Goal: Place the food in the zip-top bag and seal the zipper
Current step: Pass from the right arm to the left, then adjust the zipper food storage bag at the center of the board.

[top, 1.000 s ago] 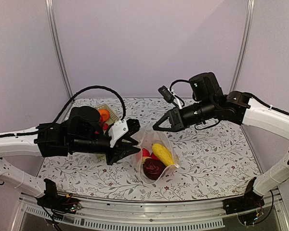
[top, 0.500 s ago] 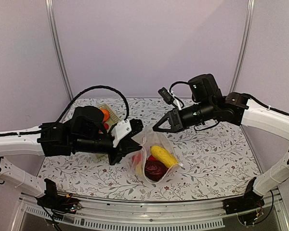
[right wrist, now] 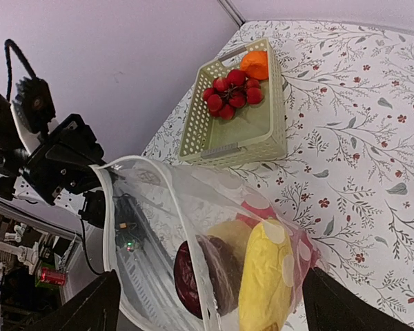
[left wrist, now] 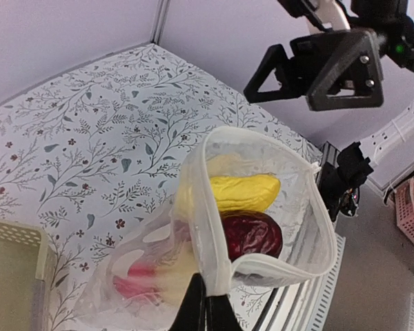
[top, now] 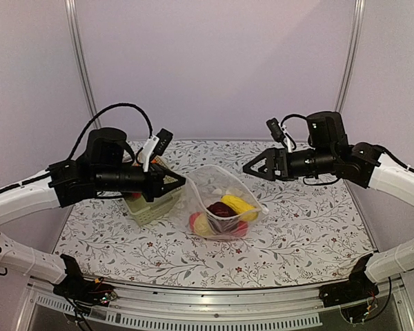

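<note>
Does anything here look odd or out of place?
Slightly: the clear crinkly plastic bag of toy fruit sags open, its whitish zipper strip pinched at one spot by the left gripper. The right gripper hangs open, apart from it. Red berries sit in the pale green basket.

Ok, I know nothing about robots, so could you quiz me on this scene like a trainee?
1. True or false: the right end effector grips the clear crinkly plastic zip-top bag.
2. What lies in the pale green perforated plastic basket? A a cluster of small red berries; B a metal spoon; C a blue cup.
3. Fill in: the left end effector is shut on the bag's whitish ___.
Key: 1 false; 2 A; 3 zipper.
</note>
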`<state>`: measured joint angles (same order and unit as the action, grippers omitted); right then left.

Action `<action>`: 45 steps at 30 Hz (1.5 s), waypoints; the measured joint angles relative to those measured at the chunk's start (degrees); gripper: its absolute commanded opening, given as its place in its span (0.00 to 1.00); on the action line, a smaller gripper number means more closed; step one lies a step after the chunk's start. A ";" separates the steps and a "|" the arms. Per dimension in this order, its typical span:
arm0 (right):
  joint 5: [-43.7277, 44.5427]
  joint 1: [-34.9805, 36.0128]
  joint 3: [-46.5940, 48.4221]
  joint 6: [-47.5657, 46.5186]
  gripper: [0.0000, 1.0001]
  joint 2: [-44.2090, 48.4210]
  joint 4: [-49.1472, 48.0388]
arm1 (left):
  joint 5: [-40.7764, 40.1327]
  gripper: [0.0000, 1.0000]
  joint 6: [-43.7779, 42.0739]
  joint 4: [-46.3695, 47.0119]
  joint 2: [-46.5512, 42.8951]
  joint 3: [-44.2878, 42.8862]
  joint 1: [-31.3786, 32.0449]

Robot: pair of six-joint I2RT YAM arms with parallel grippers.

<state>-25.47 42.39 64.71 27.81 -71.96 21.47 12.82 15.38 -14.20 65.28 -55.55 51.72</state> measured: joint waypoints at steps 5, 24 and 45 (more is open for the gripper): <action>4.33 -0.48 -4.00 0.31 0.98 6.58 -1.99 | 3.98 0.00 7.30 1.16 0.04 0.87 -6.34; 17.81 13.38 -20.61 -1.75 0.78 17.59 -12.94 | 5.97 0.00 19.45 2.78 2.29 3.91 -18.38; 29.77 20.04 -17.31 -9.79 0.34 -0.90 -24.50 | 6.29 0.00 20.70 2.80 2.29 3.98 -19.78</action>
<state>4.29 62.43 47.40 18.02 -72.86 -3.03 19.11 36.07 -11.40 67.57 -51.57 31.94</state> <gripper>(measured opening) 0.435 0.004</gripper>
